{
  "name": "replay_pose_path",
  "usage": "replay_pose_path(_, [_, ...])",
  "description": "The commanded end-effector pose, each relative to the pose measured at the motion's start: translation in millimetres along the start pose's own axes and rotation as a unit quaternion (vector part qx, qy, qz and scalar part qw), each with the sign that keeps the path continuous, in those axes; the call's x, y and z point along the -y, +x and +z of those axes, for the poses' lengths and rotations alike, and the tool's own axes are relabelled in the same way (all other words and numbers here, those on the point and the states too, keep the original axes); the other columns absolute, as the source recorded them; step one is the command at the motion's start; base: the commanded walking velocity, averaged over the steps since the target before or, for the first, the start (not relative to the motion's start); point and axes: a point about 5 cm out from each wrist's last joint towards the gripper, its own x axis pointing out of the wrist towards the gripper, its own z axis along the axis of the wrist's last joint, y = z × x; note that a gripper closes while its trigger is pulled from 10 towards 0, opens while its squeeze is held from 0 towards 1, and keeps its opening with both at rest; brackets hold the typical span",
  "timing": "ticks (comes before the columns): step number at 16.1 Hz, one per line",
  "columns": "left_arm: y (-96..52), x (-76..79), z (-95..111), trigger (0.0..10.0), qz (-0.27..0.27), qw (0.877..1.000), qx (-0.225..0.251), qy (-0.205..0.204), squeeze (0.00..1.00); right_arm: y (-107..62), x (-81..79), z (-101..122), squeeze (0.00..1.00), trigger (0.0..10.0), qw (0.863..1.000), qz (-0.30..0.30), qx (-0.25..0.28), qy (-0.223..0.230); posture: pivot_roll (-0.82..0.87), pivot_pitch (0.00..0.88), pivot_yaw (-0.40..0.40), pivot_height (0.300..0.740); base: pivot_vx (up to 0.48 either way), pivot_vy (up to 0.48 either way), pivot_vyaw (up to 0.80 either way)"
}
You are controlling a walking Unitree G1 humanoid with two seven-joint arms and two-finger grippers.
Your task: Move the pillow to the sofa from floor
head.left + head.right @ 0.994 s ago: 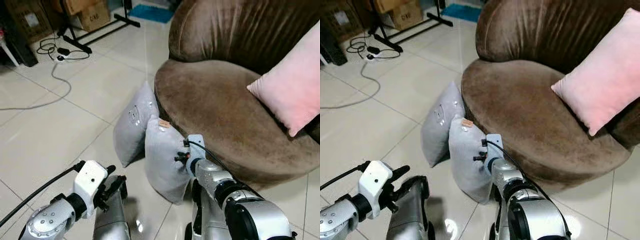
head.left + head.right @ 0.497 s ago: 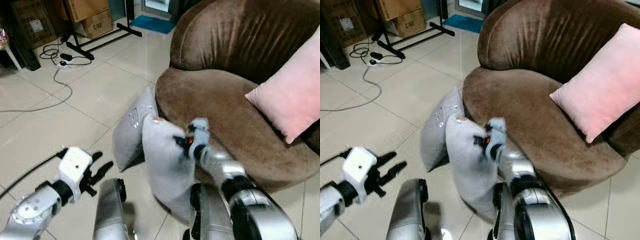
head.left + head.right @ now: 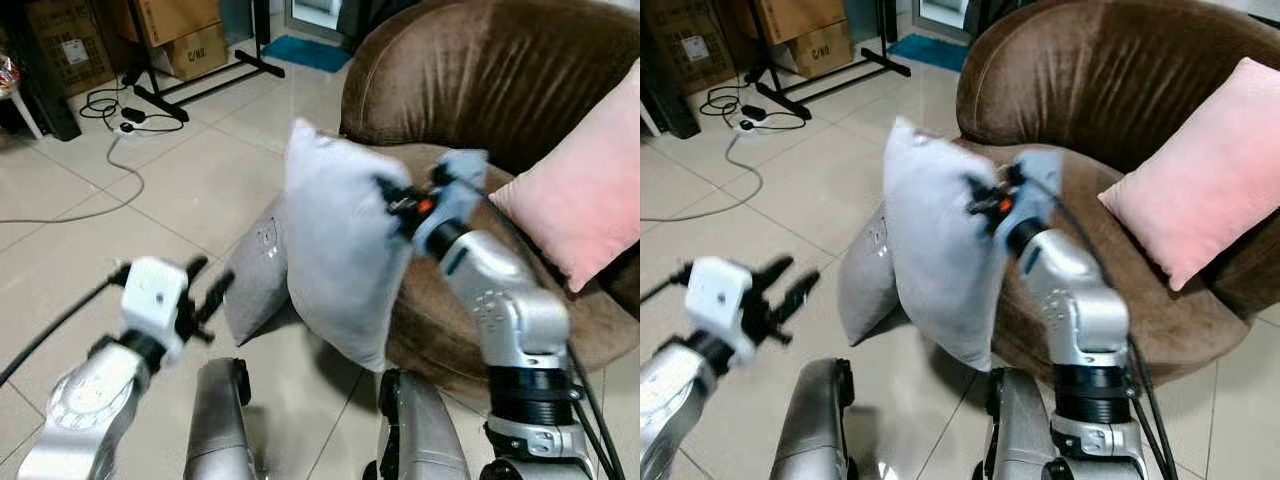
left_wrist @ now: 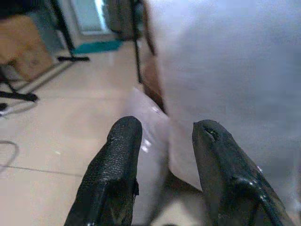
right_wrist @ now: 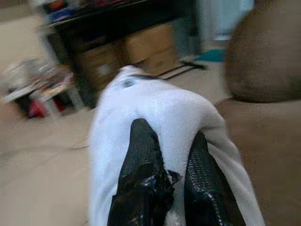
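A grey pillow (image 3: 335, 240) hangs in the air in front of the brown sofa (image 3: 480, 120), lifted off the floor. My right gripper (image 3: 392, 200) is shut on its edge, and its fingers (image 5: 141, 155) pinch the fabric in the right wrist view. A second grey pillow (image 3: 258, 280) leans on the floor against the sofa's base. My left gripper (image 3: 205, 290) stands open low on the left, apart from both pillows; its fingers (image 4: 117, 160) hold nothing.
A pink pillow (image 3: 590, 190) rests on the sofa seat at the right. Cables and a power strip (image 3: 120, 110) lie on the tiled floor at the back left, beside a black stand (image 3: 190, 85) and cardboard boxes (image 3: 195, 45).
My right gripper has raised the grey pillow from the floor up to seat height. The left arm has lifted a little and swung toward the pillows.
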Motion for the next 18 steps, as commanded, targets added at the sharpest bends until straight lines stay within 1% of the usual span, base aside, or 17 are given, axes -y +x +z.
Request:
replay_pose_path(1, [6.3,-1.9,-2.0,10.0,0.021,1.000,-0.006,0.009,0.00,-1.2,3.3,16.9,0.00,10.0,0.999,-0.022,0.042,0.005,0.11,0.000,-0.059,0.522,0.000,0.000,0.00])
replay_pose_path(2, [11.1,-5.4,-0.3,10.0,0.035,0.999,-0.001,0.014,0.00,-2.7,2.6,17.1,0.00,10.0,0.999,-0.025,0.045,-0.011,0.11,0.000,-0.054,0.522,0.000,0.000,0.00])
replay_pose_path(3, [15.5,-9.6,4.3,10.0,0.058,0.998,0.016,0.020,0.00,-4.4,2.7,14.4,0.00,10.0,0.998,-0.042,0.043,-0.033,0.10,0.000,-0.049,0.527,0.000,0.000,0.00])
replay_pose_path(4, [20.1,-13.4,9.4,10.0,0.091,0.995,0.034,0.032,0.00,-6.2,2.2,7.7,0.00,10.0,0.997,-0.057,0.032,-0.027,0.09,0.000,-0.046,0.537,0.000,0.000,0.00])
replay_pose_path(5, [23.3,-13.9,11.7,10.0,0.104,0.993,0.040,0.026,0.00,-7.6,1.3,3.8,0.00,10.0,0.997,-0.067,0.028,-0.027,0.09,0.000,-0.042,0.547,0.000,0.000,0.00])
replay_pose_path(6, [26.2,-12.6,11.4,10.0,0.109,0.993,0.039,0.033,0.00,-9.1,-0.3,2.5,0.00,10.0,0.996,-0.075,0.029,-0.024,0.09,0.000,-0.038,0.557,0.000,0.000,0.00])
replay_pose_path(7, [29.8,-6.2,9.7,10.0,0.104,0.993,0.035,0.039,0.00,-13.5,-1.2,5.3,0.00,10.0,0.995,-0.088,0.043,-0.007,0.08,0.000,-0.022,0.567,0.000,0.000,0.00])
replay_pose_path(9, [34.4,1.1,9.2,10.0,0.089,0.994,0.035,0.047,0.00,-17.3,-1.8,11.6,0.00,10.0,0.993,-0.099,0.061,0.004,0.07,0.000,-0.008,0.587,0.000,0.000,0.00])
replay_pose_path(10, [38.7,3.1,9.6,10.0,0.082,0.994,0.039,0.057,0.00,-19.3,-2.5,17.6,0.00,10.0,0.991,-0.108,0.073,-0.011,0.06,0.000,0.004,0.602,0.000,0.000,0.00])
replay_pose_path(11, [42.7,2.3,12.2,10.0,0.084,0.993,0.046,0.064,0.00,-19.2,-2.4,22.5,0.00,10.0,0.990,-0.113,0.074,-0.042,0.06,0.000,-0.002,0.612,0.000,0.000,0.00])
replay_pose_path(12, [46.1,1.0,16.1,10.0,0.091,0.992,0.055,0.067,0.00,-18.4,-0.8,26.6,0.00,10.0,0.987,-0.119,0.073,-0.083,0.07,0.000,-0.007,0.622,0.000,0.000,0.00])
replay_pose_path(13, [46.9,0.4,17.8,10.0,0.095,0.992,0.058,0.066,0.00,-18.1,-0.6,26.9,0.00,10.0,0.986,-0.120,0.070,-0.089,0.07,0.000,-0.008,0.627,0.000,0.000,0.00])
replay_pose_path(15, [45.6,0.7,19.0,10.0,0.097,0.991,0.062,0.067,0.00,-18.0,0.3,26.1,0.00,10.0,0.987,-0.121,0.069,-0.084,0.08,0.000,-0.028,0.647,0.000,0.000,0.00])
replay_pose_path(16, [45.7,-0.1,17.5,10.0,0.105,0.990,0.063,0.066,0.00,-17.6,-1.6,26.3,0.00,10.0,0.988,-0.112,0.084,-0.058,0.08,0.000,-0.040,0.657,0.000,0.000,0.00])
replay_pose_path(17, [46.1,-0.4,17.4,10.0,0.110,0.990,0.065,0.066,0.00,-17.6,-2.6,27.2,0.00,10.0,0.989,-0.108,0.093,-0.049,0.08,0.000,-0.042,0.662,0.000,0.000,0.00])
replay_pose_path(18, [48.2,-1.3,20.3,10.0,0.118,0.988,0.075,0.062,0.00,-17.5,-6.2,26.4,0.00,10.0,0.989,-0.097,0.098,-0.044,0.08,0.000,-0.049,0.677,0.000,0.000,0.00])
